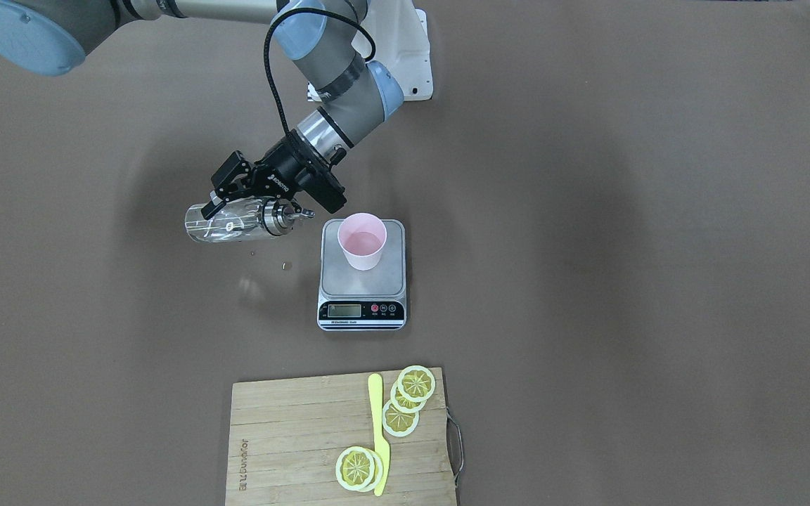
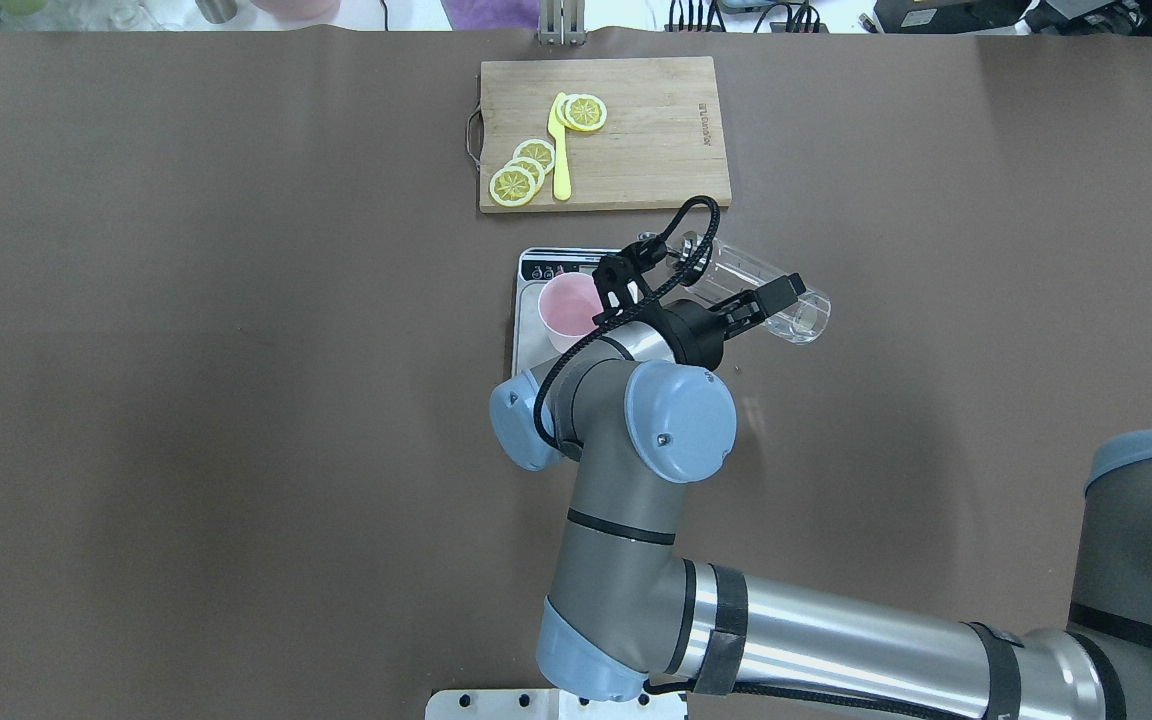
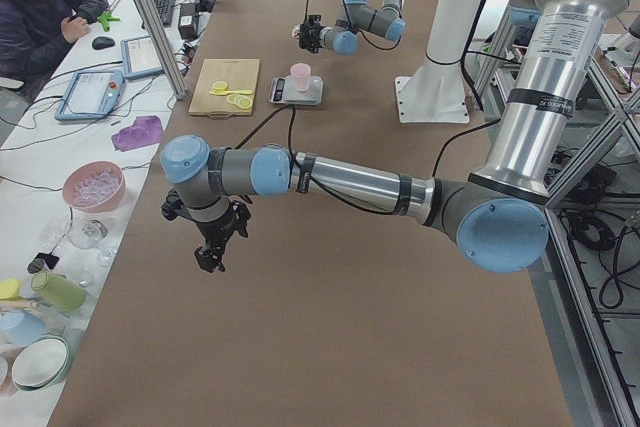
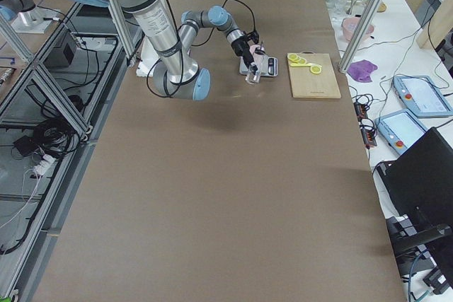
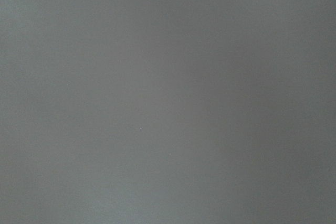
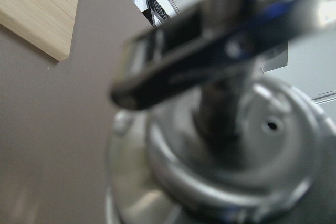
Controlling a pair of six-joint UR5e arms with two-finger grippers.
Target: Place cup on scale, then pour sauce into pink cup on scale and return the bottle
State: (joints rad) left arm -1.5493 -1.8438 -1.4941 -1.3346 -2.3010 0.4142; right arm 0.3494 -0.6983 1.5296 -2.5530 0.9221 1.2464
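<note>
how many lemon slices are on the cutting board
5 lemon slices on the cutting board. In the front-facing view, three overlap in a row right of the yellow knife, and two overlap left of it. More could hide underneath.

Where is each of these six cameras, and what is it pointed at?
Front-facing: across the table, looking down at the scale and cup; right arm shows.
Overhead: behind the robot, looking forward and down; right arm too.
Exterior left: table's end; left arm nearest.
Exterior right: opposite end; right arm nearest.
Left wrist: only a plain grey surface.
Right wrist: blurred bottle cap, close.
Shared: front-facing and overhead both show the cutting board.
</note>
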